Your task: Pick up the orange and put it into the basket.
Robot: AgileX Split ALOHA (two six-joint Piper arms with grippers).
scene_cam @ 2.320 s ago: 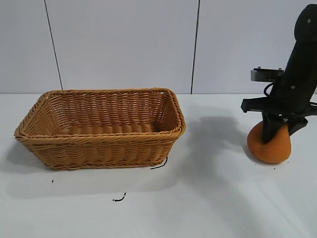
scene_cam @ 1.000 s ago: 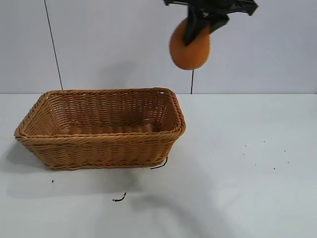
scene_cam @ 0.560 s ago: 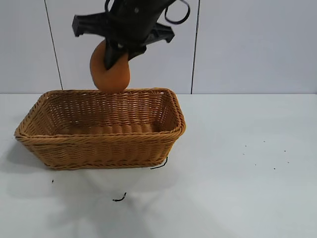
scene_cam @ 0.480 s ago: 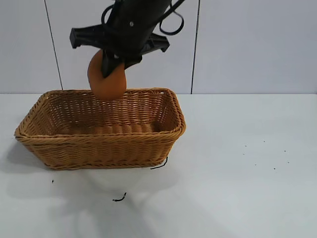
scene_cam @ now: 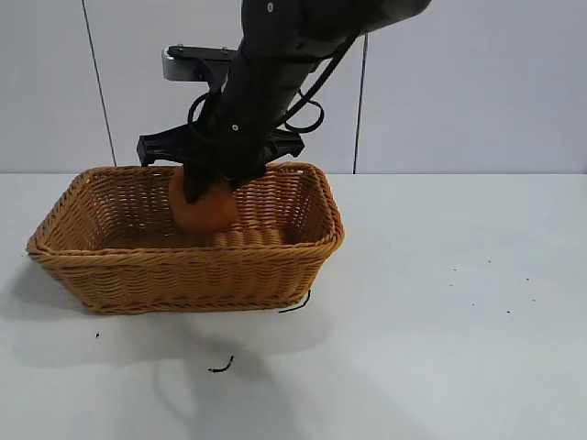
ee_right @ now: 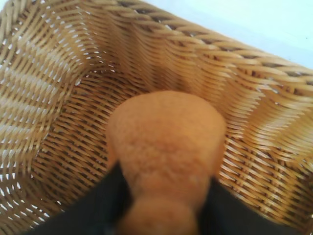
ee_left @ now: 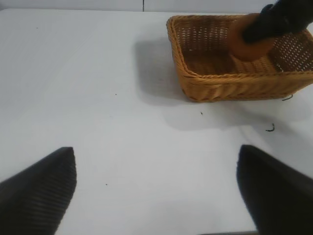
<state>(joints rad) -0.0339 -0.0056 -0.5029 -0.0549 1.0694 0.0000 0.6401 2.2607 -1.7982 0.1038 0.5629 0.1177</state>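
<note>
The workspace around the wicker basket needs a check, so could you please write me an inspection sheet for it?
Surface: white table, with small dark specks toward the right.
Job's things: orange inside the wicker basket, below the rim; whether it touches the floor cannot be told.
Clutter: two short dark scraps, one in front of the basket, one at its front right corner.
End effectors: right end effector reaches down into the basket, shut on the orange; left end effector is open above bare table, away from the basket.
Cables: black cable loop on the right arm.
Surroundings: pale panelled wall with dark vertical seams.
</note>
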